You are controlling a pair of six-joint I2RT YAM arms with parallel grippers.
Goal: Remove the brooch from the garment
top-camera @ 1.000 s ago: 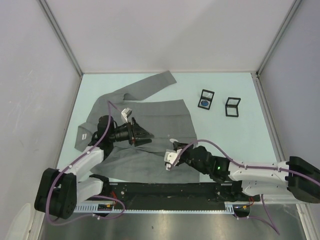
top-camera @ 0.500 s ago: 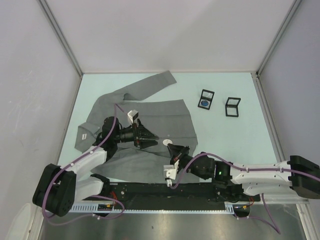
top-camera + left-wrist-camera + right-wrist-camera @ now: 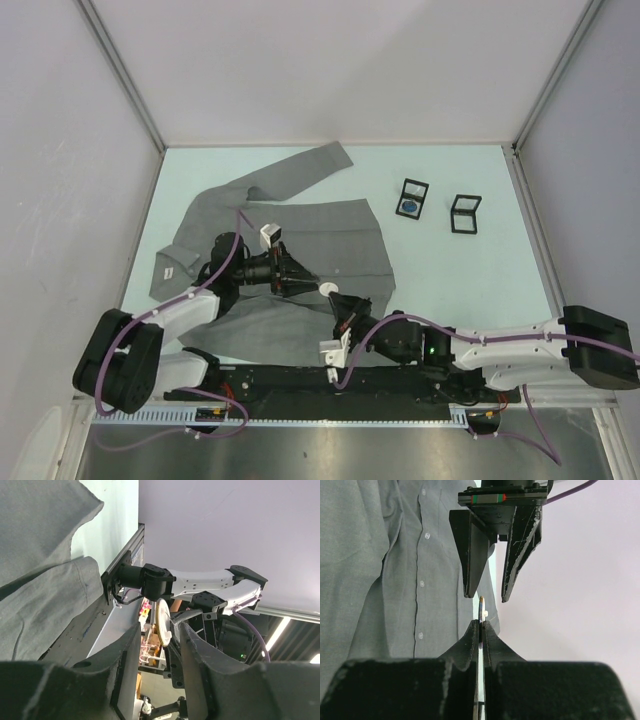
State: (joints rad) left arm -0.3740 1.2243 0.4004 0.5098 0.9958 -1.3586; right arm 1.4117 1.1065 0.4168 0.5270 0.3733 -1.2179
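The grey garment (image 3: pixel 335 232) lies spread on the table, and its button row shows in the right wrist view (image 3: pixel 422 560). My right gripper (image 3: pixel 340 301) is shut on the brooch (image 3: pixel 328 288), a small pale round disc held edge-on above the cloth (image 3: pixel 482 607). My left gripper (image 3: pixel 301 278) is open and points at it from the left. Its two fingertips (image 3: pixel 468 594) stand on either side of the disc's far edge without touching. In the left wrist view the brooch (image 3: pixel 162 622) shows between my open left gripper (image 3: pixel 160 628), with the garment (image 3: pixel 40 605) to the left.
Two small open black boxes (image 3: pixel 411 197) (image 3: pixel 465 213) stand at the back right, one holding something blue. A white label (image 3: pixel 167 271) lies at the garment's left edge. A black rail (image 3: pixel 300 380) runs along the table's near edge.
My right gripper has risen off the garment with the brooch and turned it toward the left arm. My left gripper has moved right until its open jaws reach the brooch.
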